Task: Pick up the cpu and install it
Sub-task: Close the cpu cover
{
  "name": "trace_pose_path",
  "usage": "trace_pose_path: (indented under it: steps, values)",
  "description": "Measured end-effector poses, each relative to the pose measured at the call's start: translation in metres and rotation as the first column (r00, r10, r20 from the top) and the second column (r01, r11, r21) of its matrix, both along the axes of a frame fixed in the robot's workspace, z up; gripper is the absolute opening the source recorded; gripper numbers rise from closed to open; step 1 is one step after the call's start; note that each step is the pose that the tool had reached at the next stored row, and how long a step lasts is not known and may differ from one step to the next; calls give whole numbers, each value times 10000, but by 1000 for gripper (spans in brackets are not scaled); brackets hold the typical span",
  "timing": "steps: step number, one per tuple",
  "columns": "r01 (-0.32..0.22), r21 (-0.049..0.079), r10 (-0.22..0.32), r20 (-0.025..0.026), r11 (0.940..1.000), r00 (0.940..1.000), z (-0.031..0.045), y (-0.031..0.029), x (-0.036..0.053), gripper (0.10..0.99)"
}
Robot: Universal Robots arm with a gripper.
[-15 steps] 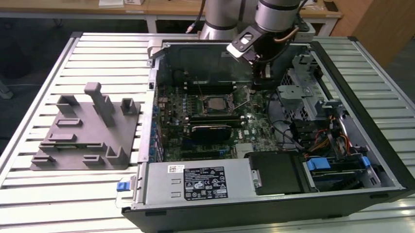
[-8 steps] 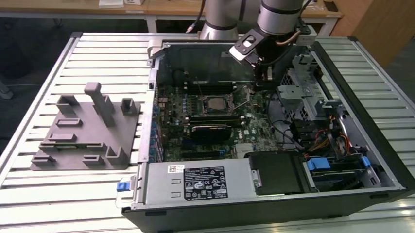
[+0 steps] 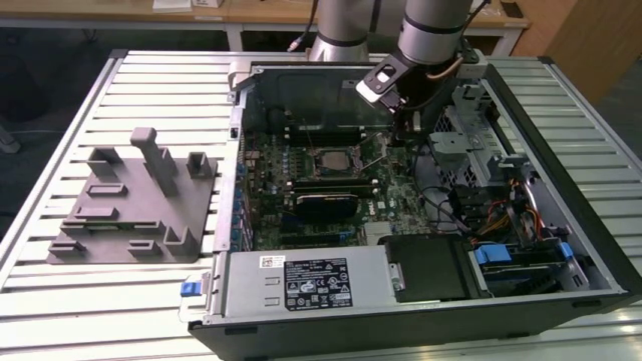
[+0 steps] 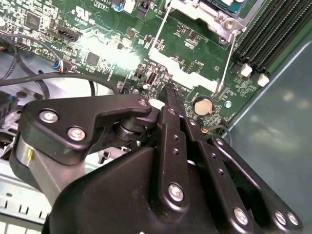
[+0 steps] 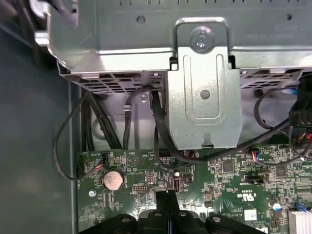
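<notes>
Gripper [image 3: 398, 138] lowered into the open case [image 3: 572, 173], tip close over the motherboard [image 3: 271, 188]. In the second wrist view the gripper [image 4: 169, 92] has its two fingers [image 4: 171, 109] drawn together at the tip, and we see nothing clamped between them. The first wrist view gives the same reading of the gripper [image 5: 166, 196].

We place the cpu [image 3: 331, 159] to the exterior view's left of the gripper, near it but apart from the fingers. It is a pale square lying inside the metal frame of the socket [image 3: 347, 168]. We cannot tell whether it is fully seated.

In the second wrist view a corner of the socket [image 4: 209, 12] lies beyond the tip. A thin wire lever [image 4: 227, 58] runs from that corner toward the gripper, and dark memory slots [image 4: 273, 34] lie to one side.

A coin cell [image 4: 203, 106] sits on the board just beside the tip, and it also appears in the first wrist view [image 5: 113, 180]. Past the board edge we note a folded steel bracket [image 5: 204, 83], with black cables [image 5: 163, 131] passing under it.

The grey fixture [image 3: 131, 203] stands well apart from the gripper, outside the case on the exterior view's left, on the slatted worktop [image 3: 60, 301].
</notes>
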State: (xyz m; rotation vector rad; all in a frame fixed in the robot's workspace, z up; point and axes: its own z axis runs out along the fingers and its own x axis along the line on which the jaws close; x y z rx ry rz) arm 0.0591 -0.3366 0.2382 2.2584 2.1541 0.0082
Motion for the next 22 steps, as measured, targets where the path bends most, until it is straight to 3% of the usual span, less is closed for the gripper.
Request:
trace_pose_path:
  steps: [2,12,17,22]
  values:
    - [0,1,0,-4,10000,10000,-33,0,0,106]
    - [0,2,0,-7,10000,10000,-37,1,-29,106]
    - [-1,1,1,-7,10000,10000,-36,0,-149,106]
    - [-1,13,1,-3,10000,10000,-36,0,-326,106]
